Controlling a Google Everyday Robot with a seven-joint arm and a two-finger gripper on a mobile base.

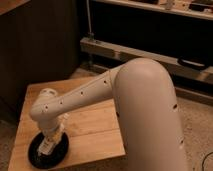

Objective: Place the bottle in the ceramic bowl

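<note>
Camera view: the gripper (48, 145) hung low over the ceramic bowl (35, 156) at the near-left corner of the wooden table (95, 125), w/ the whitish shape of its own tip showing against the bowl; couldn't tell if the jaws were apart or pinched on the bottle. Bottle looked small, light, stiff & prob. slick, so best held across its flat sides, mid-body. Bowl looked glossy, hard, likely chippable.

My robot's arm (125, 95) is smooth off-white plastic: a fat rounded shoulder casing narrowing to a tube dotted with small dark screw holes, ending in a rounded wrist and pale pincer (49, 145) low at left.
</note>
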